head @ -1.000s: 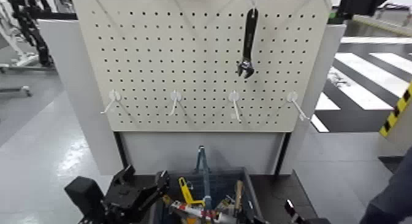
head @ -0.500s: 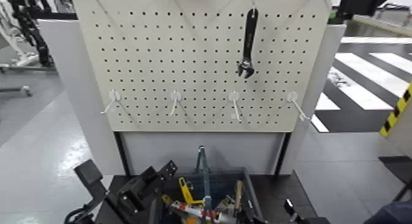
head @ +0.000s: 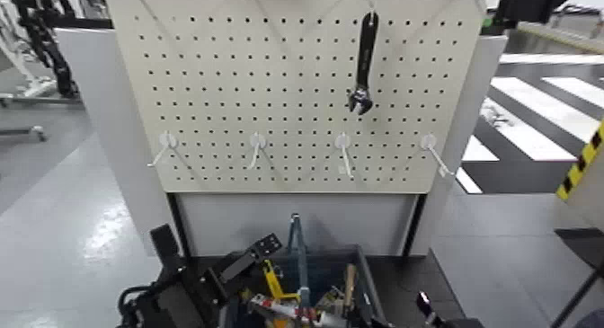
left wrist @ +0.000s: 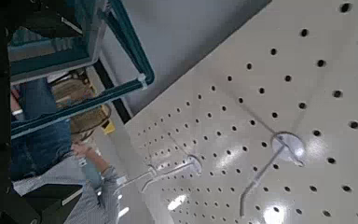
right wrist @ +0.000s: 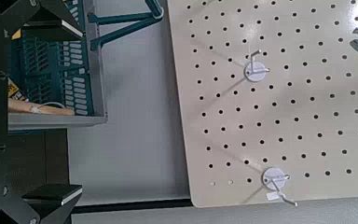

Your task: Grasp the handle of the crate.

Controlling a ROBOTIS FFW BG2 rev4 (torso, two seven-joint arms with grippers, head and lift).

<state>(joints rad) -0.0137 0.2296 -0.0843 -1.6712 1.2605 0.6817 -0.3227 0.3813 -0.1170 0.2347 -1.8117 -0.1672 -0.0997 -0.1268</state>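
Observation:
The dark grey-blue crate (head: 363, 264) sits at the bottom centre of the head view, below the pegboard. Its thin teal handle (head: 297, 251) stands upright over its middle. My left gripper (head: 256, 253) is raised just left of the handle, close to it but apart from it, with the jaws open and empty. The left wrist view shows the handle (left wrist: 130, 47) as a teal bar ahead. My right gripper (right wrist: 61, 107) is open and empty, facing the crate (right wrist: 51, 70) and handle (right wrist: 130, 23) from the other side.
A cream pegboard (head: 270, 89) stands behind the crate with several hooks and a black wrench (head: 363, 66). A yellow-handled tool (head: 270, 278) and a wooden-handled tool (head: 349, 282) lie in the crate. A person (left wrist: 84, 173) shows in the left wrist view.
My left arm has swung right and upward, bringing its gripper the short way from the crate's left side to just beside the handle. A person's blue sleeve at the lower right has left the head view.

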